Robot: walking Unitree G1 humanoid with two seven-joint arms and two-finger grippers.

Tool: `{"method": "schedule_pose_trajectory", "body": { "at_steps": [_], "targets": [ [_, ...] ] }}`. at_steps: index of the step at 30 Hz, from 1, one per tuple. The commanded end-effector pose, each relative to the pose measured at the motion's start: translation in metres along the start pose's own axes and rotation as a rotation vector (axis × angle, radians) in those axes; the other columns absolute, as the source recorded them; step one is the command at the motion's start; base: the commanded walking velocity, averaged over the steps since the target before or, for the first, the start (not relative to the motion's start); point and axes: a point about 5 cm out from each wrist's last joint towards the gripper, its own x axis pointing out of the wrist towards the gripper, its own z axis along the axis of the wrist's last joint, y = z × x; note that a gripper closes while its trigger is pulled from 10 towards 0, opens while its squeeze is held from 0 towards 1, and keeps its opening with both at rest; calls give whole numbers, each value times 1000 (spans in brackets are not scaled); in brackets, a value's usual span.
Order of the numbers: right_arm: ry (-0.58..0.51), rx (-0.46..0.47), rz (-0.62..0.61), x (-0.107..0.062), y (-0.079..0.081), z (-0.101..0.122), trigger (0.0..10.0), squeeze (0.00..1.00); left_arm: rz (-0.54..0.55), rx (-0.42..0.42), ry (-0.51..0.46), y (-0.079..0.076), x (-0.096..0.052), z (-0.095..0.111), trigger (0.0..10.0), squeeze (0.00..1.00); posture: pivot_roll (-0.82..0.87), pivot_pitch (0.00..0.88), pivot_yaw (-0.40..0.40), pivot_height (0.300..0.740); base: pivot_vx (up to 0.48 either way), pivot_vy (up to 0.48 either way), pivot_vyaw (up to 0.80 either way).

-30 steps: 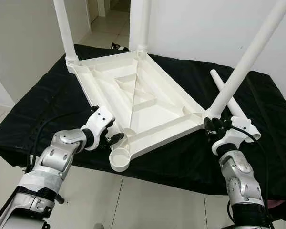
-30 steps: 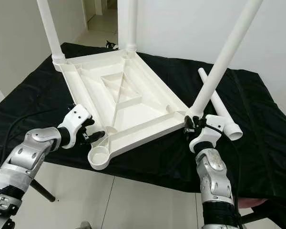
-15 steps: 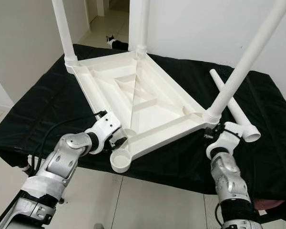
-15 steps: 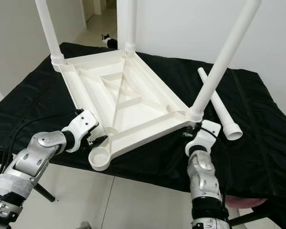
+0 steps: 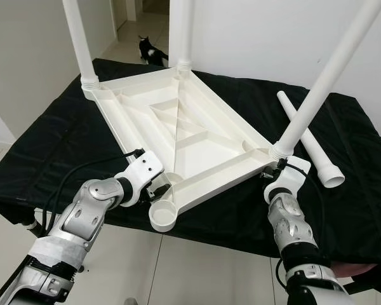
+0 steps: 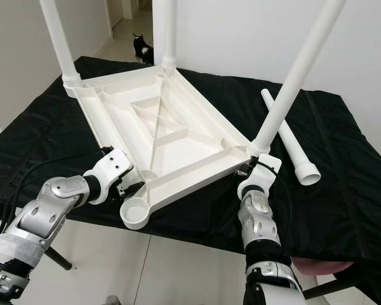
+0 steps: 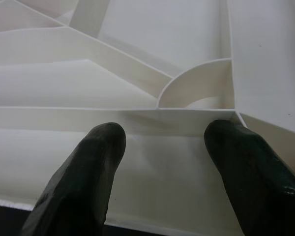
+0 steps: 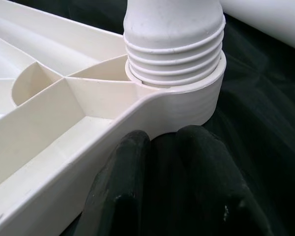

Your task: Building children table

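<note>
White plastic tabletop (image 5: 178, 136), upside down on black cloth (image 5: 63, 140), ribbed underside up. Three legs screwed in and standing: far-left corner leg (image 5: 76, 41), far corner leg (image 5: 181, 32), near-right corner leg (image 5: 327, 76), this last leaning to the right. Near corner just inside the cloth's front edge, its round socket (image 5: 162, 216) still bare.

Fourth leg (image 5: 308, 136) lying loose on the cloth near its right edge, just beyond the leaning leg. Long axis running front to back, flared open end toward the front.

Left gripper (image 7: 162, 147) at the tabletop's near-left rim, just beside the bare socket. Fingers (image 7: 83, 172) spread wide, resting against the rim wall, nothing between them.

Right gripper (image 8: 162, 182) down at the near-right corner, tips close together and pressed up against the outside of that corner's threaded collar (image 8: 174, 59). Nothing gripped; more a nudge or brace than a hold.

Key relation: loose leg lies to the right of and beyond the right gripper, near it; well apart from the left. Bare socket sits on the left gripper's side. Likely right arm for the pickup, taking the leg across its shaft, then carrying it leftward and forward to the socket while the left steadies the rim. Cat (image 5: 149, 51) on the floor in the far doorway.
</note>
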Motion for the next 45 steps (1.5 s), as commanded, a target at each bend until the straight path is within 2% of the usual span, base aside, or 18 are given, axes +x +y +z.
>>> {"method": "schedule_pose_trajectory", "body": {
  "at_steps": [1,4,6,9,13,16,20,25,30,33,37,42,45],
  "targets": [
    [5,-13,23,4,5,0,10000,0,-94,3,25,-14,3,-3,10000,0,-27,0,-35,740,0,0,0],
    [11,-21,51,11,13,3,10000,0,-125,9,6,-22,4,2,10000,0,-19,3,-35,740,0,0,0],
    [11,-21,51,11,13,3,10000,0,-125,9,6,-22,4,2,10000,0,-19,3,-35,740,0,0,0],
    [23,-29,84,18,20,5,10000,0,-173,-1,-34,-39,11,14,10000,0,-3,8,-33,740,0,0,0],
    [26,-28,88,19,21,5,10000,0,-184,-3,-44,-42,12,16,10000,0,-3,8,-33,740,0,0,0],
    [32,-34,111,24,26,9,10000,0,-212,-19,-87,-58,23,31,10000,0,-7,8,-26,740,0,0,0],
    [38,-46,129,27,30,11,10000,0,-220,-28,-112,-64,29,40,10000,0,-7,8,-26,740,0,0,0],
    [42,-51,134,28,31,12,10000,0,-217,-34,-125,-66,32,45,10000,0,-4,4,-24,740,0,0,0],
    [52,-60,144,30,37,14,10000,0,-209,-54,-182,-69,43,69,10000,0,-12,8,-15,740,0,0,0],
    [50,-63,149,31,40,14,10000,0,-214,-52,-193,-71,44,74,10000,0,-12,8,-15,740,0,0,0],
    [33,-58,149,30,40,14,10000,0,-208,-43,-213,-68,40,78,10000,0,-8,8,-18,740,0,0,0],
    [-26,-64,119,24,27,9,10000,0,-172,-23,-316,-55,26,88,10000,0,-12,3,-22,740,0,0,0],
    [-46,-67,108,23,24,9,10000,0,-170,-21,-333,-54,24,90,10000,0,-16,1,-22,740,0,0,0]
  ]
}}
